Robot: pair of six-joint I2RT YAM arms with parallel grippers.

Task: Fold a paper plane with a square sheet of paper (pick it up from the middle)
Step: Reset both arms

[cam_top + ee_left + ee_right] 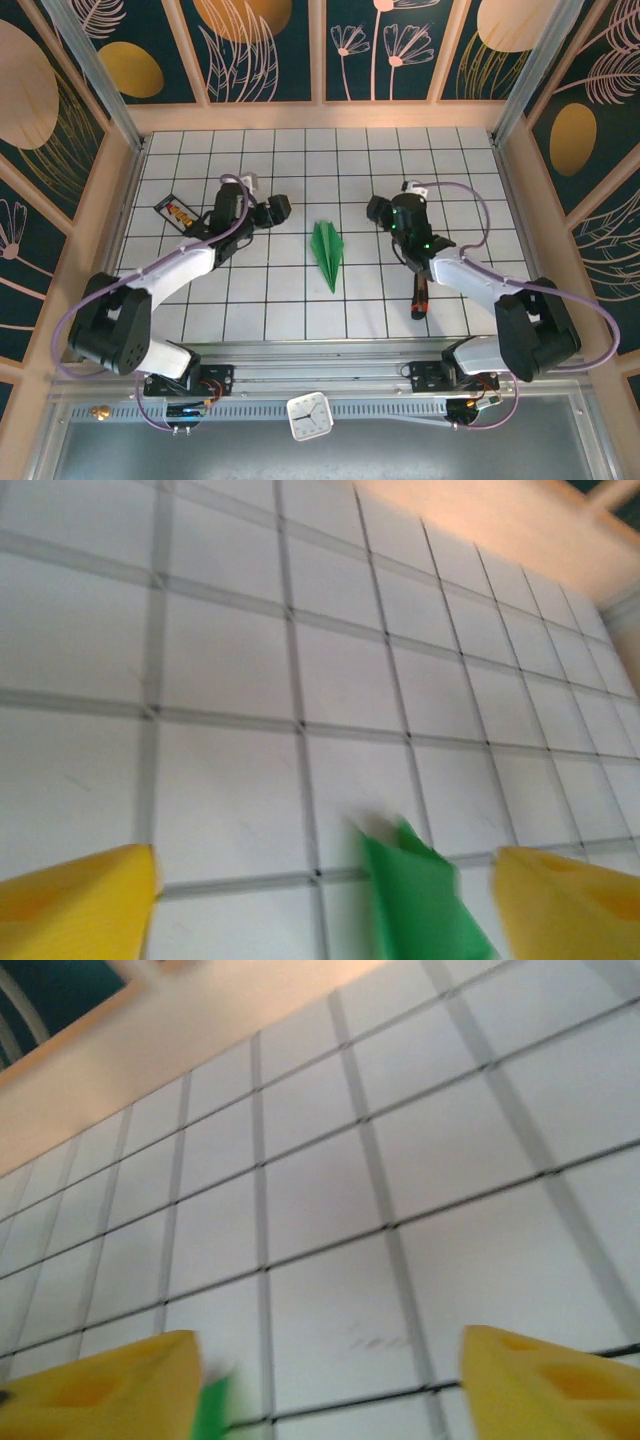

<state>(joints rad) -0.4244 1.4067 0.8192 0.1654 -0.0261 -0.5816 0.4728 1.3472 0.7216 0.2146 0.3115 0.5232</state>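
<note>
In the left wrist view the paper plane (pixel 420 900) is smeared by blur and cut off by the bottom edge. It is seen between the left jaws, nearer the right-hand pad (pixel 570 900); whether that pad is touched cannot be told. Both yellow pads are cropped by the frame. In the right wrist view a blurred green sliver of the plane (pixel 212 1410) is seen just beside the left-hand pad (pixel 100 1390) of the right jaws, its shape lost at the bottom edge. From above, the small dark card (pixel 176 212) beyond the left jaws is too small to be read.
</note>
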